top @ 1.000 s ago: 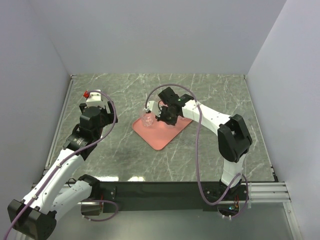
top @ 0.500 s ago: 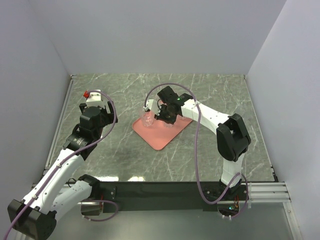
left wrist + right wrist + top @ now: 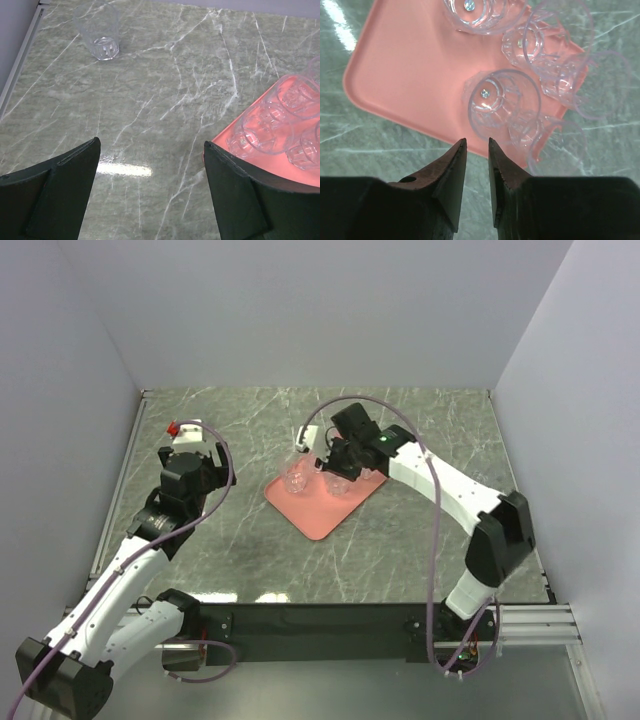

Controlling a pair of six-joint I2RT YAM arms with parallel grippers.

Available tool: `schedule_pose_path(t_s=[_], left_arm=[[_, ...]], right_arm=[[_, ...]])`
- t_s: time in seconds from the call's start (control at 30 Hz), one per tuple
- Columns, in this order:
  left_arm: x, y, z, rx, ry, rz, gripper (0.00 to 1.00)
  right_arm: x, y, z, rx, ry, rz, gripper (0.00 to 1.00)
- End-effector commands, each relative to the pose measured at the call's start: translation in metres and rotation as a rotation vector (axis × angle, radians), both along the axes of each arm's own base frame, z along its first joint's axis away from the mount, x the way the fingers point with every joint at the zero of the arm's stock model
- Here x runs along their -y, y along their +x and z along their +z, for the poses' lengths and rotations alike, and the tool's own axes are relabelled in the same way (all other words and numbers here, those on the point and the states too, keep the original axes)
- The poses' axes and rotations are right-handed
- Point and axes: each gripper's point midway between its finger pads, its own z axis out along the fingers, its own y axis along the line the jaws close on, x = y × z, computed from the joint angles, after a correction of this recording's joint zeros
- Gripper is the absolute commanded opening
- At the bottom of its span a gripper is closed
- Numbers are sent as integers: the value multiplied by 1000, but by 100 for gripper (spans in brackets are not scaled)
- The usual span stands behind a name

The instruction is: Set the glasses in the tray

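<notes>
Lone glass [image 3: 97,32] on tabletop [image 3: 175,90] at 11 o'clock from left tool [image 3: 151,145], which is wide open & empty, other glasses [image 3: 502,102] in tray [image 3: 395,75], right tool [image 3: 476,142] near-closed w/ nothing held; light, slick, brittle, so pinch across the rim.

The tray [image 3: 395,65] has bare floor across one half (the left side in the right wrist view). The other half is crowded with glasses [image 3: 502,102] standing close, with room for a finger to pass between some of them. The right gripper [image 3: 476,145], jaws nearly together, sits at the tray's rim just beside the nearest glass. The left gripper [image 3: 150,155] is spread wide over bare table [image 3: 150,100]. Ahead, a lone glass [image 3: 97,32] stands near the side rail [image 3: 21,50], with free marble on its other sides.
</notes>
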Motion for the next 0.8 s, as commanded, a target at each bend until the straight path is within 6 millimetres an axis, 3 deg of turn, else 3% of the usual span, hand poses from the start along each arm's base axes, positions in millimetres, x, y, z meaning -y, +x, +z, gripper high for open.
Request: schedule_pose_path(t_s=[0.0,0.2,0.43,0.63,0.77], left_arm=[[-3,6,6,35,8,21,90],[-4,8,1,29,2,38,94],[-7,12,-6,1,-21,71,96],[-10,26,-12,-43,-121,59,100],[-20,39,-14,-65,-217,75,99]], right_arm=[[4,-14,26,38,68,21,32],[35,-26,32,41,116,-15,32],[87,-29,59,74,271,-142,33],[132,-41,56,86,387,-264,40],[151,-46,58,100,471,-315,42]])
